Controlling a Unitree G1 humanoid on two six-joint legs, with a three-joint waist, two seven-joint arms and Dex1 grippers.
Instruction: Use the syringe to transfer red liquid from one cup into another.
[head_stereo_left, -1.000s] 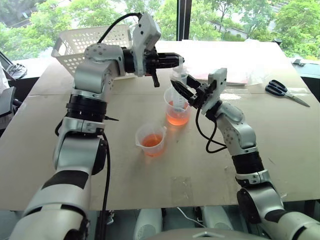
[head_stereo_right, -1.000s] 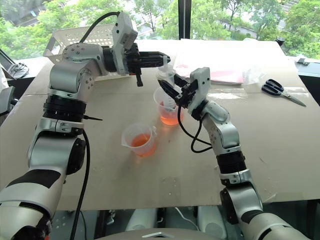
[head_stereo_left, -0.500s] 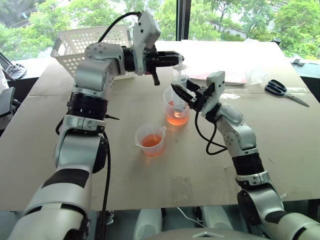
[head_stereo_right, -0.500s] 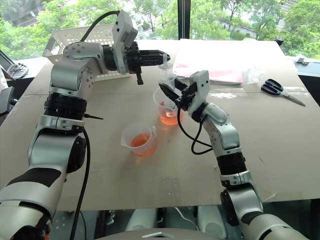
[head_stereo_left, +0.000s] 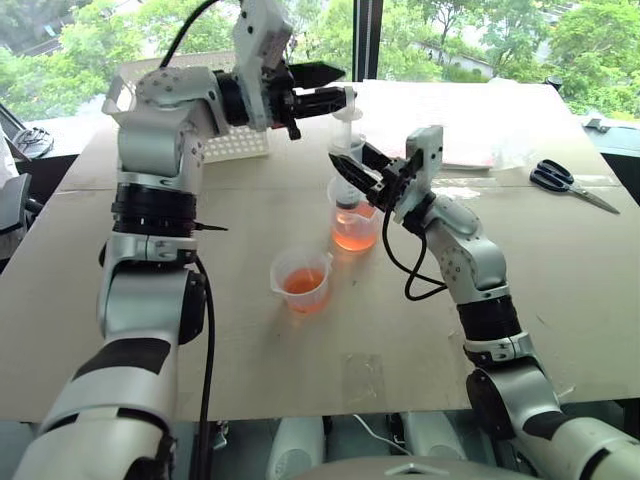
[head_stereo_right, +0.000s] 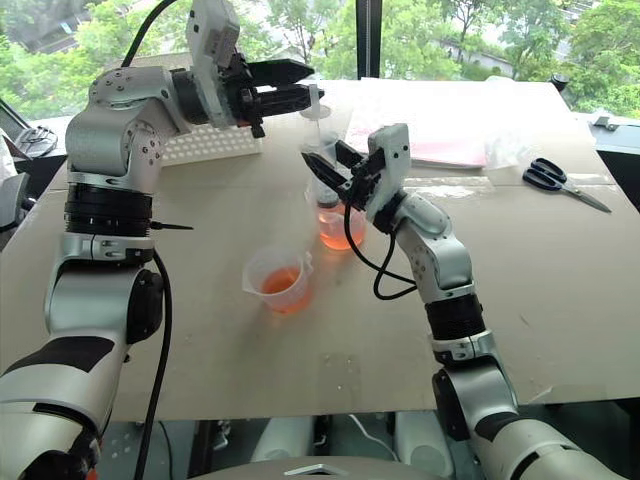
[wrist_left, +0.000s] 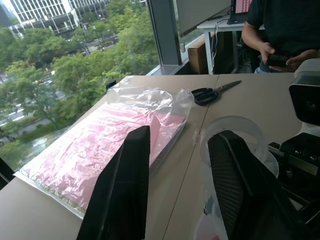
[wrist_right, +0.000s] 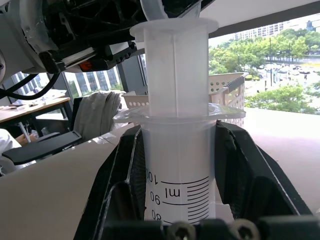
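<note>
Left pincer (head_stereo_left: 322, 86) now apart above syringe (head_stereo_left: 347, 160)

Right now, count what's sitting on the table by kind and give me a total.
Clear cups with red liquid: 2, taller cup, shorter cup
Syringe: 0
Scissors: 1
White basket: 1
Plastic bag with pink contents: 1
Total: 5
</note>
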